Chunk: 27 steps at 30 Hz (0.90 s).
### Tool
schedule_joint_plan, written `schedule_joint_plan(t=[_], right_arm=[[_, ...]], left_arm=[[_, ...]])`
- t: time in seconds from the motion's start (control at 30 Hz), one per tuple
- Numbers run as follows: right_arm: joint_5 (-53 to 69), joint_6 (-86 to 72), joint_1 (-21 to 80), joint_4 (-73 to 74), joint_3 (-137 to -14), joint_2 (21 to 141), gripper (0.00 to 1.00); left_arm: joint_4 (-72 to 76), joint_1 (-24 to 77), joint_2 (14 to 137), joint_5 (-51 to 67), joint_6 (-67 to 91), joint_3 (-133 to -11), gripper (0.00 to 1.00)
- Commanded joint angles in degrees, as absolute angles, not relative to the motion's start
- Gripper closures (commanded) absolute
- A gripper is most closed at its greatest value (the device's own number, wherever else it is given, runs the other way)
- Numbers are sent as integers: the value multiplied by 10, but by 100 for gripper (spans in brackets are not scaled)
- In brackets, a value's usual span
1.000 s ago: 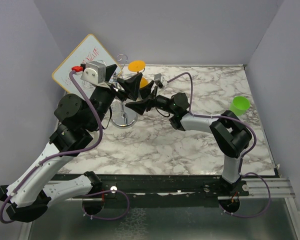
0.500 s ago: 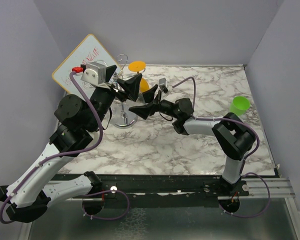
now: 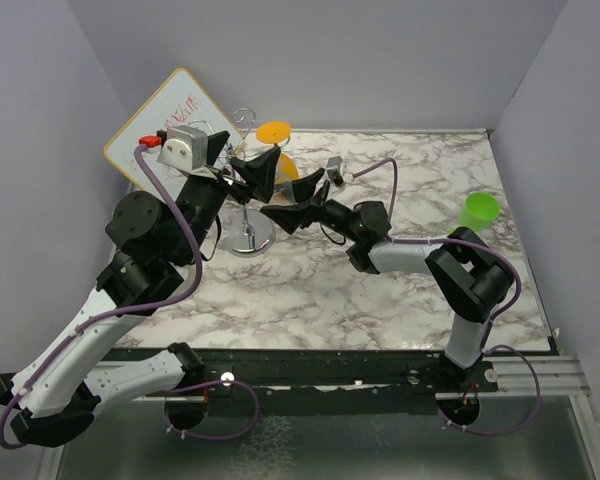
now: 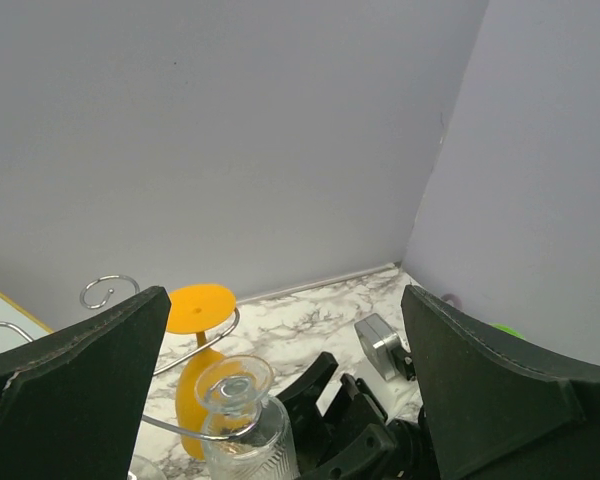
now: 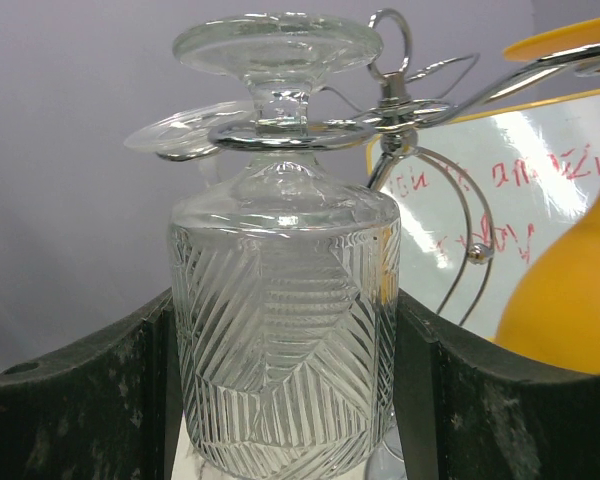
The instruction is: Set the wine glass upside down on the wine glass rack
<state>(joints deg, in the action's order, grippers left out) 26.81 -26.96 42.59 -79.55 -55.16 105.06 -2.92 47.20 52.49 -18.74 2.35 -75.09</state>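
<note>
Marble surface (image 3: 400, 290), grey walls all round. On the left, my left end effector (image 4: 285, 290) hangs spread wide, holding nothing, above the rack (image 3: 247, 237). The glass (image 5: 285, 330) is upside down, stem inside a wire arm, foot above it. My right end effector (image 5: 285, 400), part-open, clamps its bowl. The risk, I reckon: let go with the stem half-seated and it slides out, and a crooked pull-back tips the rack or knocks the orange glass (image 5: 570, 290).

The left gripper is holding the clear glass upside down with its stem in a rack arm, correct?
No: the right gripper holds the clear glass upside down, stem in a rack arm, as the right wrist view shows. The left gripper is open and empty.
</note>
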Motion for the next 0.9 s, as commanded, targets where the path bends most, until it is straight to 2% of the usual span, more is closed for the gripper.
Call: schedule_joint_plan(t=[0.0,0.23,0.27,0.4,0.6,0.67,0.77,0.87], right_arm=[[197,-257,429,-813,-550,1027,100],[223,-251,429,-789,-561,1038,98],[233,-248,429,-787,-561,1038,93],[253,-237,429,-761,-560,1041,63],[245,-231,429,-753,-554,1037,31],[238,-229,429,-759,-551,1035,16],[232,-222,429,-761,-546,1028,7],[229,-212,429,-751,-542,1020,4]], left_arm=[[-40,470,514,-203,21,-744,1],[-40,469,510,-206,20,-739,1],[-40,469,510,-206,20,-739,1],[-34,470,507,-201,16,-735,1],[-32,469,505,-202,11,-739,1],[-34,470,506,-201,12,-739,1],[-34,470,507,-198,13,-739,1],[-36,469,507,-196,12,-740,1]])
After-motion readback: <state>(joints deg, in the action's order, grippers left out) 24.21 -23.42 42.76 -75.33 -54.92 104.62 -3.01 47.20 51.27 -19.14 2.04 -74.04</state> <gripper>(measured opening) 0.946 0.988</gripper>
